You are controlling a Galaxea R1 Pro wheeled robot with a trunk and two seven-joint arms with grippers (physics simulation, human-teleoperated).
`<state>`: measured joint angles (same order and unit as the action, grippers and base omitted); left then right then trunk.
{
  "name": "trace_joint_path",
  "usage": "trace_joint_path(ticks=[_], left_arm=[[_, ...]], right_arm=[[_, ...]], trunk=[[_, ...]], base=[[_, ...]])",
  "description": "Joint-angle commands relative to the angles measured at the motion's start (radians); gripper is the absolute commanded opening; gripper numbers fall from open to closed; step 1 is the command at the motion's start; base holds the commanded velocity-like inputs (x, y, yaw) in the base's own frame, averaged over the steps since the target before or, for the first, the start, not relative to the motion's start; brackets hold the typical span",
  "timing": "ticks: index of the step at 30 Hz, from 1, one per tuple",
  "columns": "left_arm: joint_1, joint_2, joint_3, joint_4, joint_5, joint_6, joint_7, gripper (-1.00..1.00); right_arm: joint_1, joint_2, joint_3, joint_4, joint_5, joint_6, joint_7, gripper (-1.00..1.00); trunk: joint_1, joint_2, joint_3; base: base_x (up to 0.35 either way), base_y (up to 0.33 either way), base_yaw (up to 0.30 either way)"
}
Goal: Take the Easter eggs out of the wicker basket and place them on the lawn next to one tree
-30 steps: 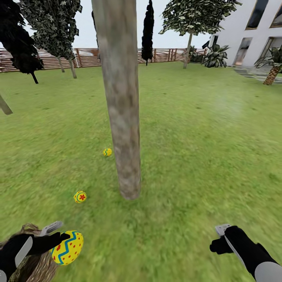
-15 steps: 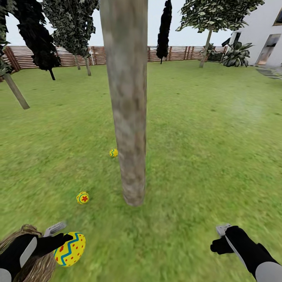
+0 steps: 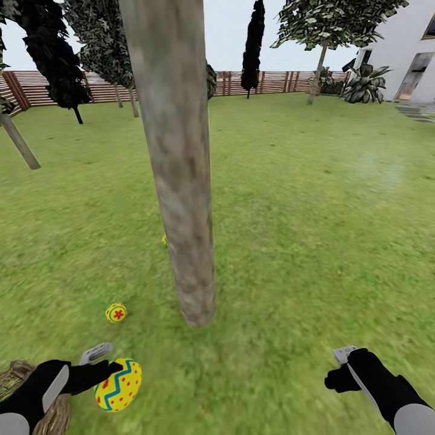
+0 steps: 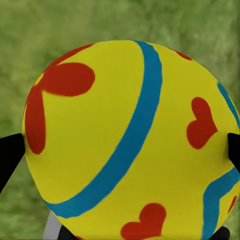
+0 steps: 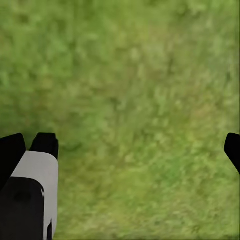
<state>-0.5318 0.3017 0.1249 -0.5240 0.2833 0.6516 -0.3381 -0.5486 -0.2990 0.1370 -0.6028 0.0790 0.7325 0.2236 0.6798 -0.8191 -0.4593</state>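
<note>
The thick grey-brown tree (image 3: 181,181) rises from the lawn (image 3: 314,229) straight ahead. One Easter egg (image 3: 116,312) lies on the grass left of its base. A second egg (image 3: 164,240) peeks out from behind the trunk's left side, mostly hidden. My left gripper (image 3: 112,371) is shut on the third egg (image 3: 119,385), low over the grass at the near left. Up close, that egg (image 4: 125,140) sits between the black fingertips (image 4: 10,155). The wicker basket (image 3: 15,371) shows at the bottom left corner, partly under my left arm. My right gripper (image 3: 338,368) hangs open over bare grass (image 5: 130,100).
A brown slatted fence (image 3: 272,83) closes the far side of the garden. Dark narrow trees (image 3: 254,42) and a thin-trunked leafy tree (image 3: 320,36) stand before it. The white house (image 3: 411,54) is at the far right. A slanted trunk (image 3: 18,142) leans at the left.
The view has shifted, so the trunk now covers most of the far egg. My left gripper and its egg have moved slightly right, away from the basket. The right gripper has stayed put.
</note>
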Motion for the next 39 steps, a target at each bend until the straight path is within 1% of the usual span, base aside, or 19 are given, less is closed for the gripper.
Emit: trace_joint_path(ticks=[1,9,16,17,19,21,22,23,24,25,27,29,39], left_arm=[[0.0,-0.001,0.004,0.0,0.001,0.007,-0.002,-1.0],[0.0,-0.003,0.004,0.001,0.003,0.006,-0.002,-1.0],[0.0,0.001,0.0,0.007,0.0,0.005,0.01,-1.0],[0.0,0.002,0.0,0.007,0.0,0.006,0.033,-1.0],[0.0,0.008,0.002,0.009,0.0,0.009,0.127,-1.0],[0.0,0.012,0.005,0.008,0.001,0.036,0.24,-1.0],[0.0,0.038,0.009,0.006,0.005,0.069,0.286,-1.0],[0.0,0.061,0.01,0.007,0.009,0.082,0.285,-1.0],[0.0,0.07,0.01,0.008,0.009,0.087,0.272,-1.0],[0.0,0.074,0.01,0.008,0.009,0.09,0.263,-1.0],[0.0,0.077,0.01,0.009,0.007,0.089,0.259,-1.0],[0.0,0.071,0.007,0.009,0.003,0.088,0.262,-1.0],[0.0,0.018,0.003,0.001,0.001,0.085,0.263,-1.0]], right_arm=[[-0.001,-0.001,0.004,-0.002,0.009,0.004,0.007,1.0],[-0.001,-0.002,0.004,-0.002,0.009,0.005,0.007,1.0],[-0.001,-0.005,0.001,-0.002,0.01,0.005,0.007,1.0],[-0.001,-0.005,0.001,-0.002,0.009,0.005,0.007,1.0],[-0.001,-0.006,0.0,-0.002,0.009,0.004,0.007,1.0],[-0.001,-0.009,0.0,-0.002,0.009,0.004,0.007,1.0],[-0.001,-0.018,0.0,-0.002,0.009,0.003,0.008,1.0],[-0.001,-0.033,0.0,-0.002,0.008,0.002,0.008,1.0],[-0.001,-0.045,0.0,-0.002,0.005,0.003,0.01,1.0],[-0.001,-0.054,0.0,-0.002,0.002,0.003,0.011,1.0],[-0.001,-0.062,-0.001,-0.002,0.0,0.004,0.012,1.0],[-0.001,-0.064,-0.001,-0.003,-0.001,0.005,0.013,1.0],[-0.001,-0.06,0.0,-0.003,-0.001,0.006,0.011,1.0]], trunk=[[0.0,-0.001,-0.001],[0.0,-0.001,-0.001],[0.027,-0.05,-0.023],[0.031,-0.057,-0.026],[0.039,-0.071,-0.032],[0.046,-0.085,-0.039],[0.05,-0.092,-0.042],[0.054,-0.099,-0.045],[0.058,-0.106,-0.048],[0.062,-0.113,-0.051],[0.069,-0.127,-0.058],[0.077,-0.141,-0.064],[0.115,-0.211,-0.095]], base=[[0.005,-0.006,0.0],[0.0,0.0,0.0],[0.0,0.0,0.0],[0.0,0.0,0.0],[0.0,0.0,0.0],[0.0,0.0,0.0],[0.0,0.0,0.0],[0.0,0.0,0.0],[0.0,0.0,0.0],[0.0,0.0,0.0],[0.0,0.0,0.0],[0.0,0.0,0.0],[0.0,0.0,0.0]])
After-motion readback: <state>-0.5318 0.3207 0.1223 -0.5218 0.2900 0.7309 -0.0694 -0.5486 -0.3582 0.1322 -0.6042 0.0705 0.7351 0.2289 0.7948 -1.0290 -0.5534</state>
